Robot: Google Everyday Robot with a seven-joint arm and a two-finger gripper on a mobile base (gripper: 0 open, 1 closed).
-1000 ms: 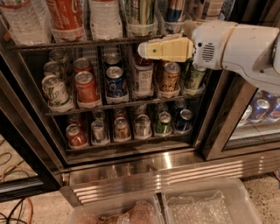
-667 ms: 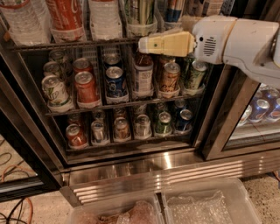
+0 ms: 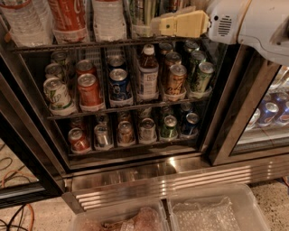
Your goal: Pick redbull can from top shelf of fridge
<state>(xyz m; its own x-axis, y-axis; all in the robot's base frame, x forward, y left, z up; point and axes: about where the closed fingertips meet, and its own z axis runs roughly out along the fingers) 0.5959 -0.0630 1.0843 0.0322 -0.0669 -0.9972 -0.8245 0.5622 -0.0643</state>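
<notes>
Nearest, we count two clear bins [image 3: 246, 195] below the fridge [image 3: 171, 178]. The middle rack [image 3: 122, 106] runs six lanes, fronted by five cans [image 3: 88, 89] and one bottle [image 3: 148, 74], arranged, we judge, for front access. On the top shelf [image 3: 90, 44], two large bottles [image 3: 67, 18] and a red can stand left. The claw [image 3: 161, 27] hovers right, level with this shelf for a horizontal reach; we cannot tell its opening, but it holds nothing. The redbull can is not distinguishable; we judge it among the slim cans [image 3: 168, 5] behind.
</notes>
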